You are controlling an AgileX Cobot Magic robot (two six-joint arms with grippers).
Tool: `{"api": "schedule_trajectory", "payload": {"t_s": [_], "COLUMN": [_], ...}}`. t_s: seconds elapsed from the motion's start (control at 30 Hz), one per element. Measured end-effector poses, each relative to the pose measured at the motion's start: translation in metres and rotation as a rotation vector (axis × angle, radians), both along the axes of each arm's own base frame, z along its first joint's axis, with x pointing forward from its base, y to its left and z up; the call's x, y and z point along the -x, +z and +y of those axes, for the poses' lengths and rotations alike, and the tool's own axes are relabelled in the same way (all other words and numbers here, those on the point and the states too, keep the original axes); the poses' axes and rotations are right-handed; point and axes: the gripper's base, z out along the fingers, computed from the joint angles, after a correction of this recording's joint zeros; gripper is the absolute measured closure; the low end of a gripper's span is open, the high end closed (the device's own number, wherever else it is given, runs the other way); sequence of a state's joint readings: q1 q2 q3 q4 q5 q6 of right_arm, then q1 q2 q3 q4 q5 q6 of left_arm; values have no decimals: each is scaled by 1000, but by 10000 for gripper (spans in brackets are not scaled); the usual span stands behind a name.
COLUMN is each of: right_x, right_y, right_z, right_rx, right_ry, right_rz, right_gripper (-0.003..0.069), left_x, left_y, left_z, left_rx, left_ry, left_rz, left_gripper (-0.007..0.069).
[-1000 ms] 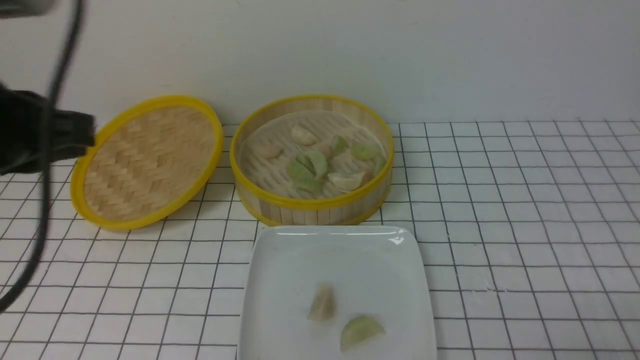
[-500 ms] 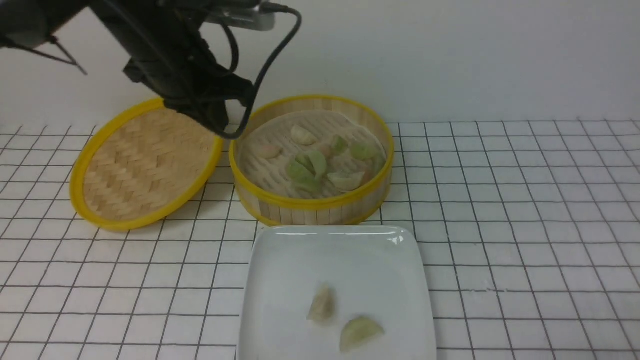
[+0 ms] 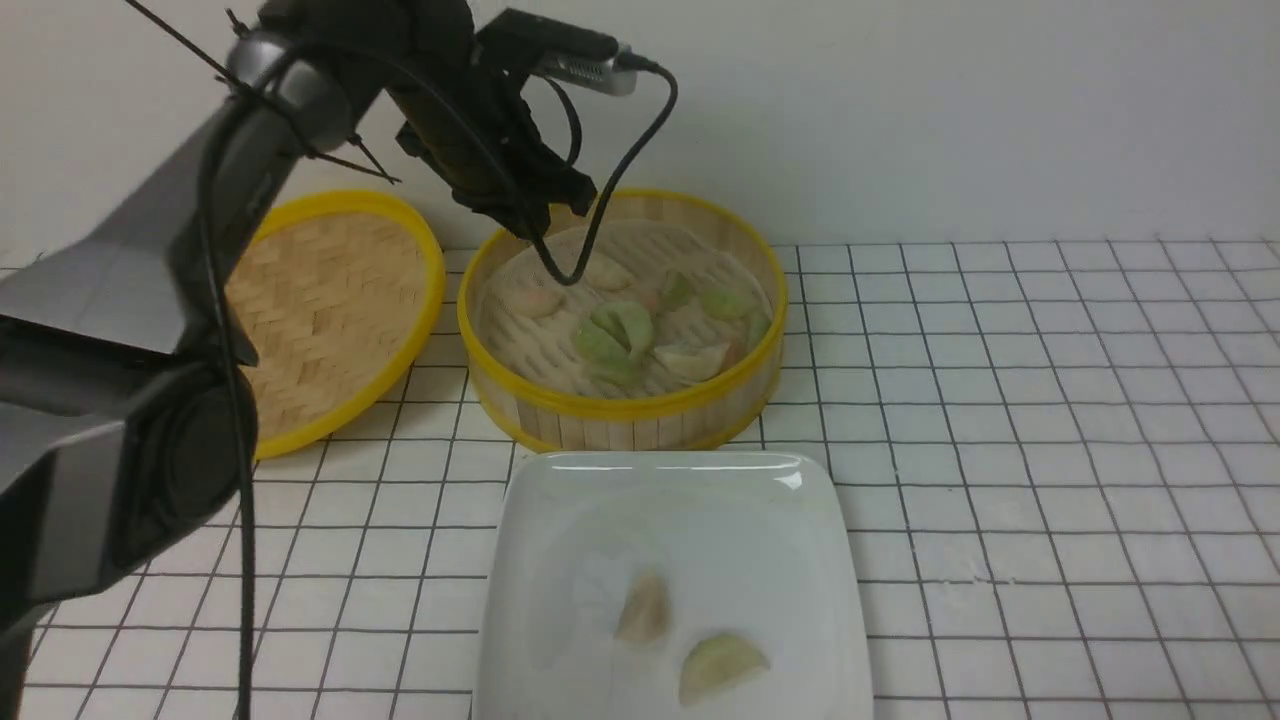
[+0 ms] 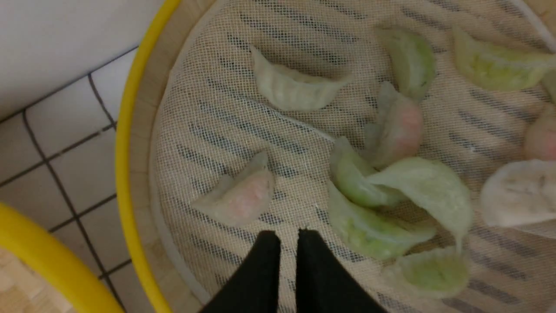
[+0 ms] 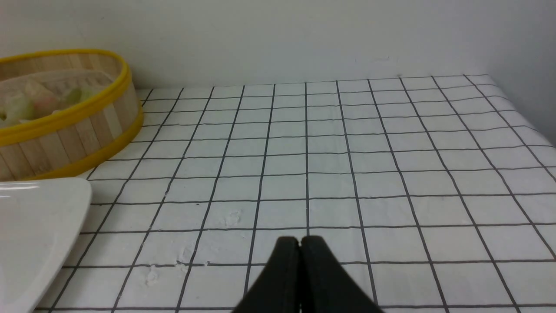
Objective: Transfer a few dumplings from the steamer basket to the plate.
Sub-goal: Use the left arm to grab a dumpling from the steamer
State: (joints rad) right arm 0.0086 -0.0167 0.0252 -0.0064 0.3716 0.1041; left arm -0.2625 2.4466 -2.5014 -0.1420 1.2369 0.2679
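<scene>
The steamer basket (image 3: pixel 625 405) stands mid-table and holds several dumplings (image 3: pixel 622 328), pale green, cream and pinkish. In the left wrist view they lie on a mesh liner, a pinkish dumpling (image 4: pixel 241 198) just ahead of the fingertips. My left gripper (image 3: pixel 532 228) hovers over the basket's far-left part; in its wrist view the left gripper (image 4: pixel 289 235) has its jaws a narrow gap apart and empty. The white plate (image 3: pixel 570 500) in front of the basket carries two dumplings, one cream (image 3: pixel 645 608) and one green (image 3: pixel 722 662). My right gripper (image 5: pixel 299 240) is shut and empty above the tablecloth.
The flat woven lid (image 3: pixel 340 290) leans to the left of the basket, partly behind my left arm. A white wall stands close behind the basket. The right wrist view shows the basket (image 5: pixel 65 130) and a plate corner (image 5: pixel 39 217) off to one side.
My left arm has swung in from the left edge, across the lid, to above the basket's far-left part. The dumplings and plate have not moved.
</scene>
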Motion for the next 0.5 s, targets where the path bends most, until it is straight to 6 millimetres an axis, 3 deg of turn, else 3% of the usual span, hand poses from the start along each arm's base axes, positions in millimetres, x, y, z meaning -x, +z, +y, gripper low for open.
{"api": "schedule_trajectory", "payload": {"t_s": [0.33,0.5], "right_x": [0,0], "right_y": [0,0], "right_z": [0,0], "right_rx": [0,0], "right_ry": [0,0], "right_rz": [0,0], "right_gripper": [669,669], "left_x": [-22,-27], "left_y": [-57,-81], "left_z": [0,-1], "left_rx": [-93,-105], "left_ry": [-55,-54], "left_rz": [-37,-21], "left_gripper": [165,169]}}
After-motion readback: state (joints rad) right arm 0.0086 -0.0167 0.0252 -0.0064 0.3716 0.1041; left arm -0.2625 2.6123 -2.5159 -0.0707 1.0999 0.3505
